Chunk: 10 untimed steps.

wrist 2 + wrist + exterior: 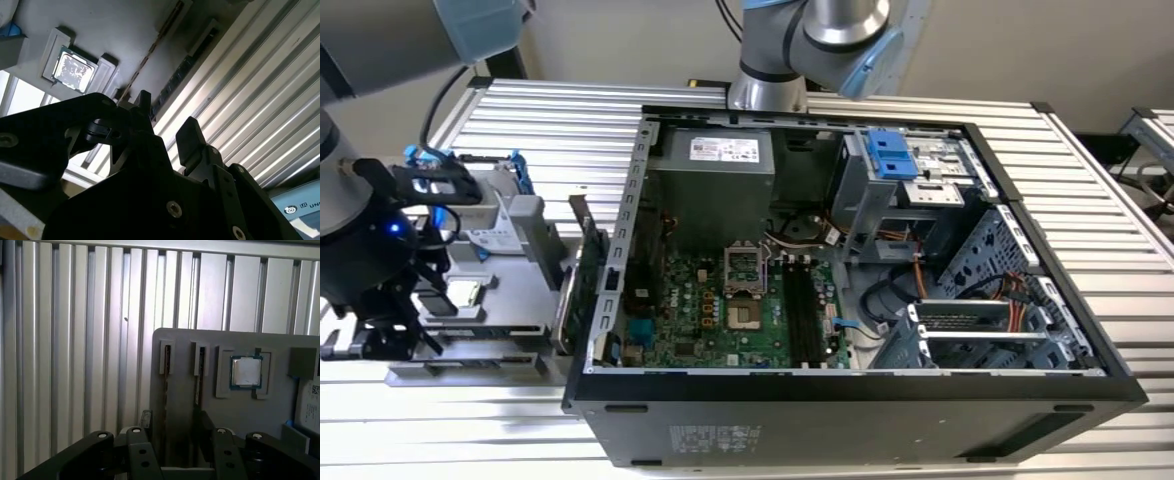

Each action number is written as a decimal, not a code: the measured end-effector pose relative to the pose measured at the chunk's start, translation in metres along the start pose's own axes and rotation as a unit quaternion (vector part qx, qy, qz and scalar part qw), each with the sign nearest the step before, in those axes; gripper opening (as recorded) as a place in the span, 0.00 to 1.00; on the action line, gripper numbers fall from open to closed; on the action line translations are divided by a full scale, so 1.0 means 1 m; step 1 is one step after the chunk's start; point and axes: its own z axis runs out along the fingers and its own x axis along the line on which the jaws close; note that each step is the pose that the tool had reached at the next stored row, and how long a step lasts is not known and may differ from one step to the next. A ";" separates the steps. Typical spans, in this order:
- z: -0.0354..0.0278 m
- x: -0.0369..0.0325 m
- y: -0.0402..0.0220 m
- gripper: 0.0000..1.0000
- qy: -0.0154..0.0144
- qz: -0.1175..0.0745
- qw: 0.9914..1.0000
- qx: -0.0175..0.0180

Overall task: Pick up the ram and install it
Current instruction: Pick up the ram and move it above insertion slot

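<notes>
End effector (172, 419) hangs over the ribbed counter (75, 340), fingers apart, gripping nothing. Beneath it sits the grey holder (240, 412), and there's the ram (172, 85), on edge in its slot, lined up with that gap.

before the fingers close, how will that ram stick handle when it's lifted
The ram looks thin and board-like, so it is probably stiff and light. It stands on edge in a slot of the gray holder, so it may bind if pulled crooked.
</notes>
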 end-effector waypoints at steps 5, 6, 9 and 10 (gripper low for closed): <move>0.0047 0.0001 0.0002 1.00 0.000 0.002 1.000 0.000; 0.0056 0.0002 0.0005 1.00 0.001 0.003 1.000 0.000; 0.0081 0.0002 0.0008 1.00 0.001 0.003 1.000 0.000; 0.0096 0.0002 0.0008 1.00 0.001 0.003 1.000 0.000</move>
